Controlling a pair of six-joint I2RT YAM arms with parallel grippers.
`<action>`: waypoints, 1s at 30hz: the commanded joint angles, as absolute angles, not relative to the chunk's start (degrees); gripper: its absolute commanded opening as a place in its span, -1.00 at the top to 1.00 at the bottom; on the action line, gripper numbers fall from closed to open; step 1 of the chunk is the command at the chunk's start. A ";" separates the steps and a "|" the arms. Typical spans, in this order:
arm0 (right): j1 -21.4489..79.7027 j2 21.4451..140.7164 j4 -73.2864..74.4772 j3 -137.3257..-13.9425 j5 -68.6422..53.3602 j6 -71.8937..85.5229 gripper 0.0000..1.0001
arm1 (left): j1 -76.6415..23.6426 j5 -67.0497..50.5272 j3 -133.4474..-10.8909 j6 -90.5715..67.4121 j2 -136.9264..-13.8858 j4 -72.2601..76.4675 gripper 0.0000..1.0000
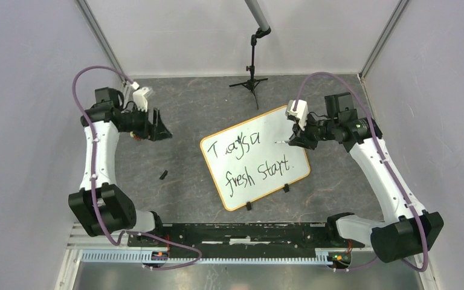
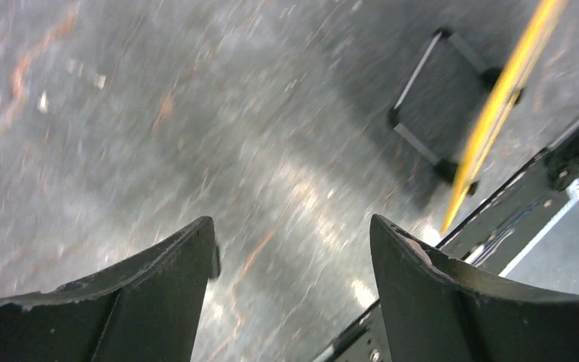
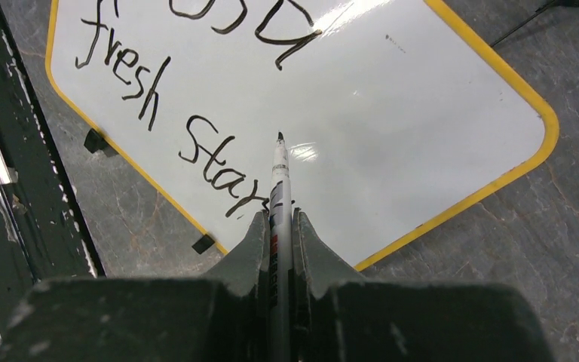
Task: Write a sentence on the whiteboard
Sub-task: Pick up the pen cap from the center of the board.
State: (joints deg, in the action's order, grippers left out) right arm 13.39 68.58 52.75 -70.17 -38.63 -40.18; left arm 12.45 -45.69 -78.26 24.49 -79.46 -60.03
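Observation:
The whiteboard lies tilted on the grey table, its yellow rim and two black clip feet toward the near side. The sentence stands on it in two lines of black script; the lower line reads "fresh Start". My right gripper hovers over the board's right part, shut on a marker whose black tip points at the whiteboard just above the word "Start". My left gripper stays left of the board, open and empty. In the left wrist view the fingers stand wide apart above blurred table.
A small black cap-like piece lies on the table left of the board. A black tripod stand stands at the back. A black rail runs along the near edge between the arm bases. Grey walls close both sides.

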 commanded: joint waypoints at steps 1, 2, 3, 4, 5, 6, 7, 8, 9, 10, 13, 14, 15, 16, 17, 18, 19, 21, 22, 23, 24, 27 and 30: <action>13.27 68.77 46.92 -71.85 -41.46 -34.71 1.00 | 18.24 -38.05 -72.26 36.99 -78.87 -68.67 -0.63; 13.27 68.63 46.25 -71.41 -41.59 -34.14 1.00 | 19.46 -36.94 -70.55 37.53 -78.69 -67.93 -0.61; 13.23 68.56 45.62 -71.11 -41.85 -33.86 1.00 | 20.01 -34.91 -68.50 37.84 -78.49 -66.58 -0.59; 13.26 68.56 45.08 -70.83 -42.15 -33.51 1.00 | 20.12 -33.34 -66.67 38.33 -78.24 -64.84 -0.56; 13.27 68.64 44.69 -70.55 -42.42 -33.16 1.00 | 20.10 -31.89 -64.20 39.11 -77.96 -63.43 -0.53; 13.22 68.85 44.49 -70.42 -42.69 -32.87 1.00 | 19.93 -30.62 -62.08 39.84 -77.75 -61.72 -0.51; 13.25 69.03 44.35 -70.40 -42.80 -32.63 1.00 | 19.50 -29.04 -60.27 39.96 -77.62 -60.06 -0.49; 13.24 69.16 44.38 -70.42 -42.84 -32.45 1.00 | 18.82 -27.72 -59.20 40.43 -77.69 -59.22 -0.48; 13.23 69.25 44.35 -70.44 -42.80 -32.52 1.00 | 18.15 -25.73 -58.06 40.55 -78.03 -58.35 -0.48; 13.26 69.26 44.38 -70.40 -42.70 -32.47 1.00 | 17.47 -24.13 -57.28 40.25 -78.40 -57.65 -0.48; 13.26 69.24 43.93 -69.90 -42.45 -32.44 1.00 | 15.94 -20.19 -55.87 39.28 -80.54 -55.81 -0.48; 13.21 69.13 43.66 -69.56 -42.47 -32.27 1.00 | 15.90 -19.68 -55.15 38.69 -80.96 -54.71 -0.48; 13.24 69.00 43.33 -69.16 -42.54 -32.04 1.00 | 15.86 -19.12 -54.18 38.33 -80.85 -52.95 -0.46; 13.24 68.84 43.01 -68.83 -42.54 -31.86 1.00 | 15.77 -18.70 -52.77 38.14 -80.57 -51.26 -0.44; 13.20 68.82 42.77 -68.49 -42.55 -31.81 1.00 | 15.38 -18.37 -51.55 38.19 -80.26 -49.55 -0.41; 13.26 68.82 42.67 -68.32 -42.54 -31.77 1.00 | 14.97 -17.92 -50.22 38.45 -79.91 -48.28 -0.38; 13.26 68.84 42.69 -68.26 -42.41 -31.81 1.00 | 14.38 -17.65 -49.23 38.50 -79.63 -46.72 -0.34; 13.26 68.82 42.71 -68.20 -42.20 -31.80 1.00 | 13.41 -16.88 -46.97 38.32 -79.20 -43.77 -0.27; 13.27 68.82 42.71 -68.18 -42.19 -31.81 1.00 | 12.83 -16.08 -46.37 37.67 -79.26 -42.23 -0.22; 13.22 68.94 42.78 -68.26 -42.11 -31.75 1.00 | 12.17 -15.10 -45.87 37.03 -79.51 -41.08 -0.19; 13.20 68.95 42.87 -68.35 -42.11 -31.73 1.00 | 11.52 -14.39 -45.67 36.44 -79.73 -39.97 -0.14; 13.23 68.84 43.15 -68.41 -41.86 -31.78 1.00 | 9.53 -12.31 -43.82 36.10 -80.18 -36.77 -0.09; 13.27 68.84 43.49 -68.77 -41.59 -31.81 1.00 | 7.47 -11.01 -42.26 35.92 -80.89 -34.55 -0.03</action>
